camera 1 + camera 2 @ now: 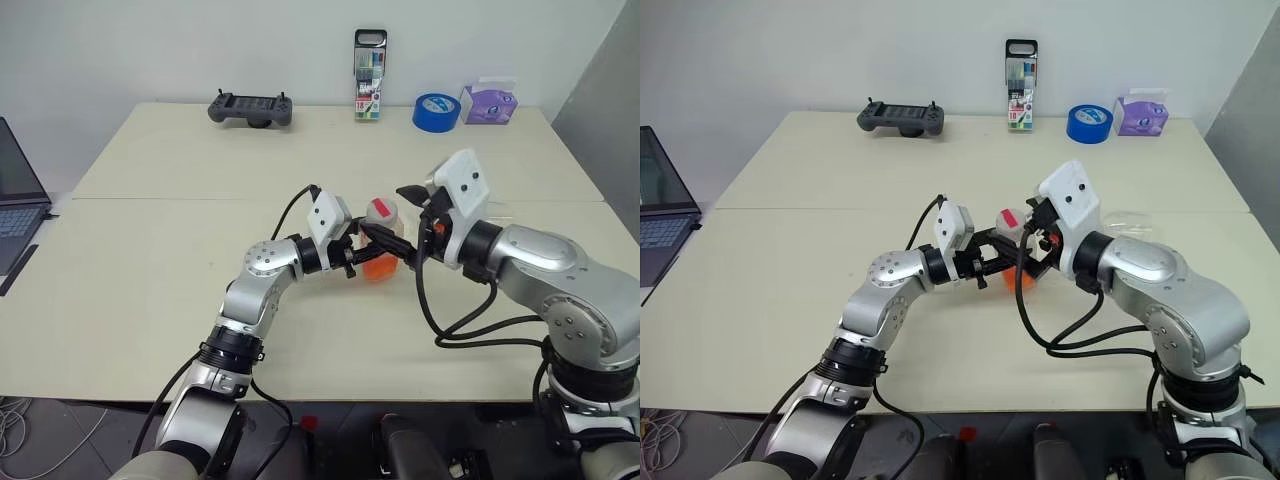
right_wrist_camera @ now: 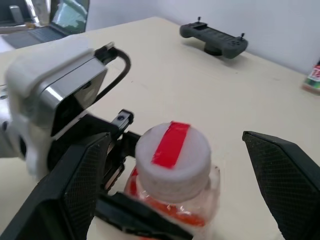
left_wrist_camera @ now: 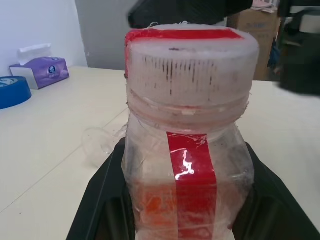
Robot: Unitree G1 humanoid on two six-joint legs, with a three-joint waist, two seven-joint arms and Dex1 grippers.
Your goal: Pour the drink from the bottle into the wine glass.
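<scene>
Over mid tabletop [image 1: 150,290], left gripper [image 1: 362,250] fingers clamped tight on the bottle [image 1: 381,240], upright, cap [image 2: 172,152] on. Right gripper [image 2: 172,190] fingers spread wide, either side of the cap, holding nothing. Judged: centre on the cap, close squarely, twist while left holds firm. Orange-red drink [image 3: 160,207] low in bottle. Wine glass [image 1: 1130,222] lay behind right arm, seemingly empty.

Both arms are built of rounded, silver-grey metal segments joined by black ribbed collars. Each wrist carries a white, boxy plastic camera housing with a black cable looping back along the arm. Behind the jaws sit black mounts; the fingers [image 2: 280,175] are matte black with a fine cross-hatched texture.
</scene>
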